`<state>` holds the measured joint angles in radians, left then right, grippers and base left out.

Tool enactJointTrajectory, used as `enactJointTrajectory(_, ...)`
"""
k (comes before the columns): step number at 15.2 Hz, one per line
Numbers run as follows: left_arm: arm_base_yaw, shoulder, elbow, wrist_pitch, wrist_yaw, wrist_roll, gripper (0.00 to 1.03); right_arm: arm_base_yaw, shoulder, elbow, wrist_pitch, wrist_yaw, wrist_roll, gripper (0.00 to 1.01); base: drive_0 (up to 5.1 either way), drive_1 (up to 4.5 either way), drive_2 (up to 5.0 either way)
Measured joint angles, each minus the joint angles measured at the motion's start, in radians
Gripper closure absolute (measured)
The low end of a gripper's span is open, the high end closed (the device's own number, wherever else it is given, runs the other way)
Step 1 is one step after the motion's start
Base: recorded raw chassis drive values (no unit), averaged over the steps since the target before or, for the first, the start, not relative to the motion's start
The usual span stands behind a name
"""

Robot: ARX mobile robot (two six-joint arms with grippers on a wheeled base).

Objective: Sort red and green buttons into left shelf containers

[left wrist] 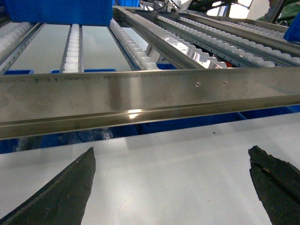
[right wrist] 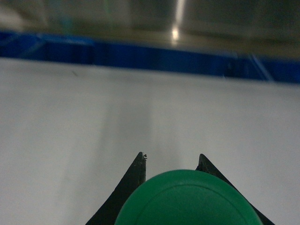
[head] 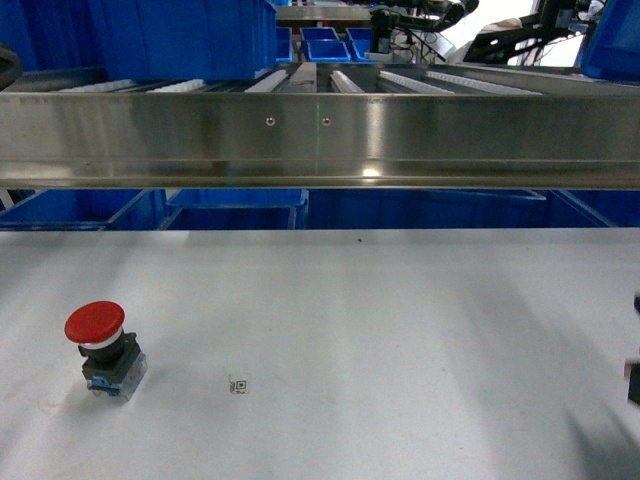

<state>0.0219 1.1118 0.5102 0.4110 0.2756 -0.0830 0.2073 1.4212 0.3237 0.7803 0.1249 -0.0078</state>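
Green button (right wrist: 187, 199): in the right wrist view its cap fills the bottom edge, sitting between the two dark fingers (right wrist: 133, 180) of the right gripper (right wrist: 171, 158). The fingers stand close against both sides of the cap, so the grip looks closed on it. It is over the tabletop (right wrist: 93, 122), and the picture is blurred.
Right gripper, head view: only a dark blurred sliver at the right edge (head: 634, 375); the button does not show there.
Red button (head: 102, 350): stands upright on the tabletop at near left, red mushroom cap up, bluish base block down. Nothing touches it.
Left gripper (left wrist: 171, 187): fingers (left wrist: 65, 192) wide apart and empty, over bare tabletop, pointing at the steel rail. It does not show in the head view.
Marker (head: 238, 385): small printed square on the tabletop, right of the red button.
Steel rail (head: 320, 135): crosses the whole view beyond the tabletop; roller tracks (left wrist: 136, 47) run back behind it.
Blue bins (head: 180, 35): a large one sits on the rollers at far left; more blue shows below the rail.
Progress: judging from this, no button is in a bin yet. The green one appears picked up and awaits carrying; the red one is not yet started.
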Motion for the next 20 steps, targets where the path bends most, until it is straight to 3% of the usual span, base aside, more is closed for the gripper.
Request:
enactJointTrajectory(2,0.000,0.000,0.000,-0.001,-0.001,0.000,0.05,0.097,-0.400,0.174,-0.312,-0.011,-0.074,0.75,0.0,0.00,0.0)
enactJointTrajectory(3,0.002,0.000,0.000,-0.001,-0.002,0.000,0.05,0.125,-0.581,0.293,-0.392,-0.029,-0.108,0.75,0.0,0.00,0.0)
enactJointTrajectory(5,0.002,0.000,0.000,-0.002,-0.002,0.000,0.05,0.124,-0.723,0.341,-0.394,-0.023,-0.130,0.75,0.0,0.00,0.0)
enactJointTrajectory(7,-0.002,0.000,0.000,-0.002,0.006,0.000,0.05,0.124,-0.639,0.285,-0.444,-0.021,-0.141,0.75,0.0,0.00,0.0)
enactJointTrajectory(10,0.005,0.000,0.000,-0.002,-0.001,0.000,0.05,0.126,-0.666,0.289,-0.426,-0.023,-0.144,0.75,0.0,0.00,0.0)
enactJointTrajectory(11,-0.022,0.034,0.004,-0.008,0.009,0.004,0.05,0.125,-0.663,0.291,-0.427,-0.021,-0.144,0.75,0.0,0.00,0.0)
enactJointTrajectory(12,-0.062,0.113,-0.002,0.085,-0.027,0.041,0.05,0.124,-0.656,0.290,-0.433,-0.021,-0.144,0.75,0.0,0.00,0.0)
enactJointTrajectory(15,-0.130,0.445,-0.007,0.295,-0.045,0.181,0.05,0.124,-0.658,0.290,-0.429,-0.021,-0.144,0.75,0.0,0.00,0.0)
enactJointTrajectory(17,-0.110,0.586,0.007,0.312,-0.048,0.260,0.05,0.124,-0.658,0.290,-0.429,-0.021,-0.144,0.75,0.0,0.00,0.0)
enactJointTrajectory(19,-0.078,0.619,0.025,0.307,-0.051,0.278,0.05,0.124,-0.658,0.290,-0.430,-0.021,-0.144,0.75,0.0,0.00,0.0)
enactJointTrajectory(20,-0.071,0.657,0.034,0.286,-0.018,0.274,0.05,0.124,-0.658,0.290,-0.429,-0.021,-0.144,0.75,0.0,0.00,0.0)
